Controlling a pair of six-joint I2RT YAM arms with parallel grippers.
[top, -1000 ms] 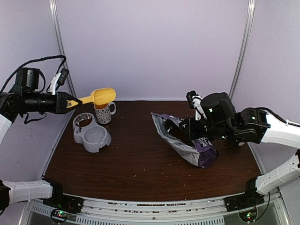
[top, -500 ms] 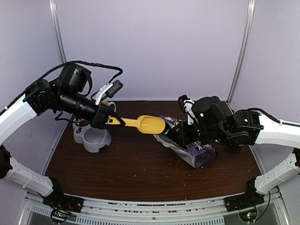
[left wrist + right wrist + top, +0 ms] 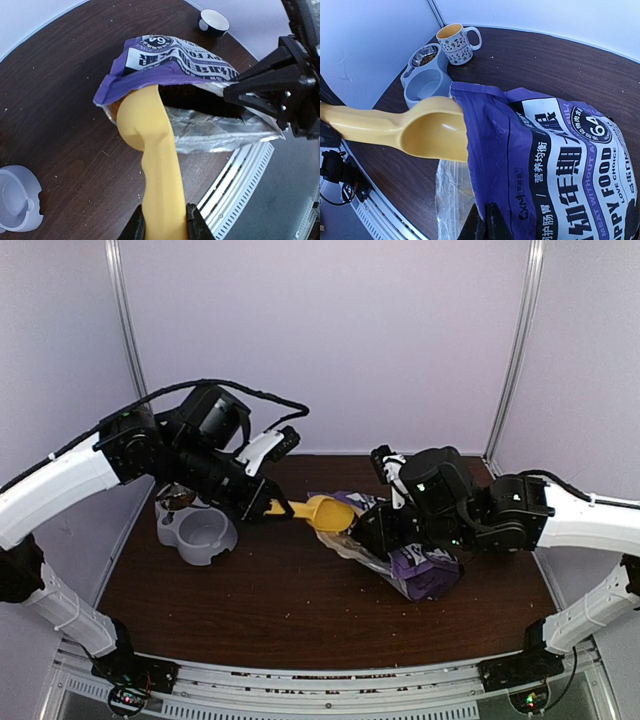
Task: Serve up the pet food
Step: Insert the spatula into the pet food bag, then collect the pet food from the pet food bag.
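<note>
**At the mouth: dig deep, lift level**

Between the jaws of the left gripper (image 3: 162, 226), clamped tight, sits the handle of the yellow plastic scoop (image 3: 150, 130). Just ahead of that hand, its cup noses under the lip of the purple-and-white foil puppy-food bag (image 3: 172, 60). The right gripper (image 3: 486, 223) is pinched together on the bag's upper edge. Far beyond it, brown pellets of pet food (image 3: 426, 59) fill one cup of the grey double pet bowl (image 3: 422, 85). The bag's own supply is hidden. Best to push low and deep, then lever up level.
</note>
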